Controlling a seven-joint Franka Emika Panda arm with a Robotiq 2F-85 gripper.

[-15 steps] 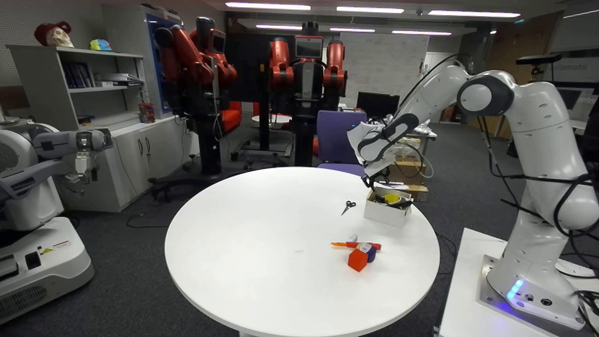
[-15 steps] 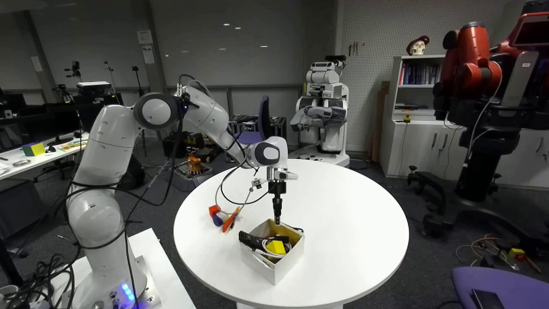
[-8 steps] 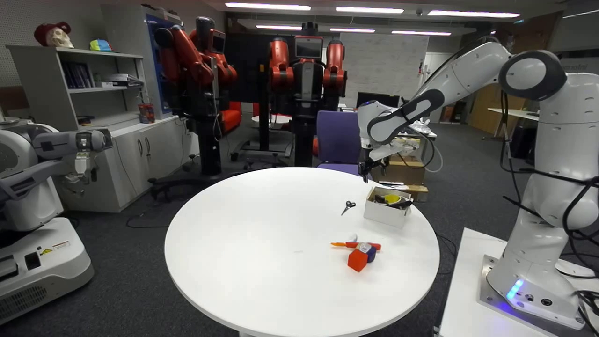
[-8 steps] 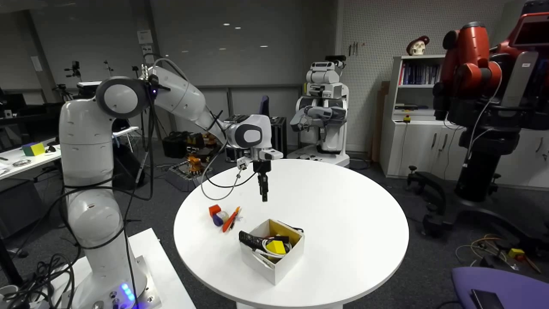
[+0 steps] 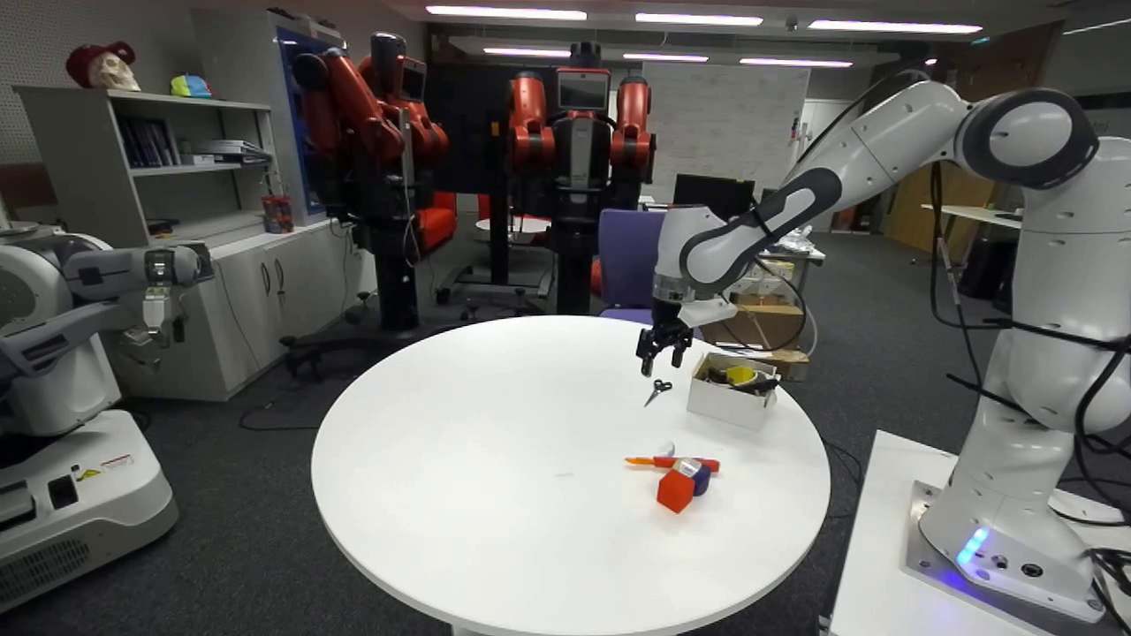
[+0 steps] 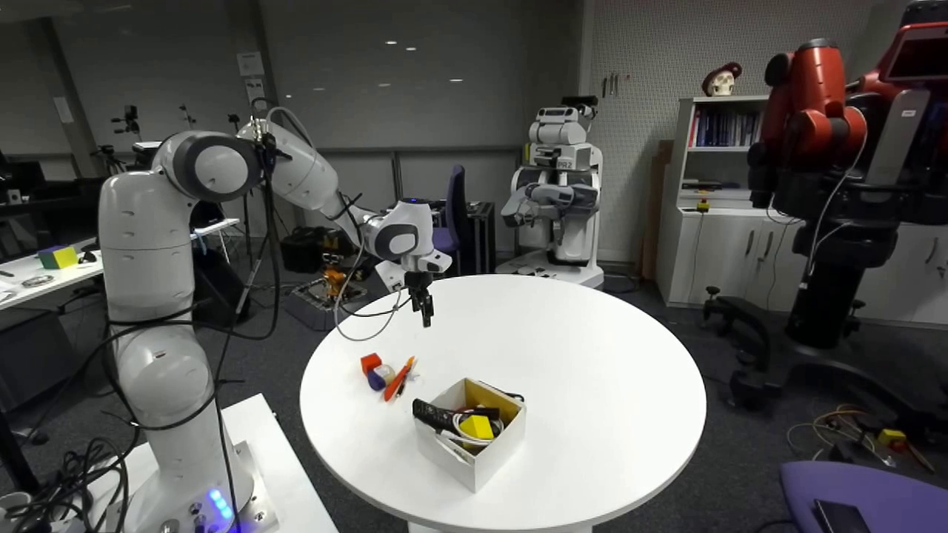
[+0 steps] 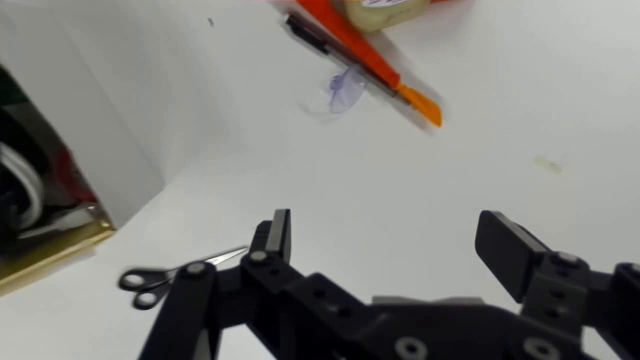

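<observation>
In an exterior view we've got the gripper up over the white table, pointing down, jaws spread, nothing in them. Scissors lie flat on the table, showing just below the gripper, near the box. Box is loaded, sits near the table edge. Closer to camera: red block, blue-white thing next to it, red-orange stick right behind. Purple chair stands past the far edge.

In an exterior view we see down into the box: black remote propped over the rim, yellow block in the middle. Gripper hangs over the table beyond the box, well above the surface. We can't read the jaw gap from there, nor clearly pick out the scissors.

Wrist view: jaws wide apart, no grip on anything. We see the scissors at frame left, tip showing right by the nearer jaw, handles near the box corner. White cable curls in the box. Up top, stick lies along a pen, clear cup just beside it.
</observation>
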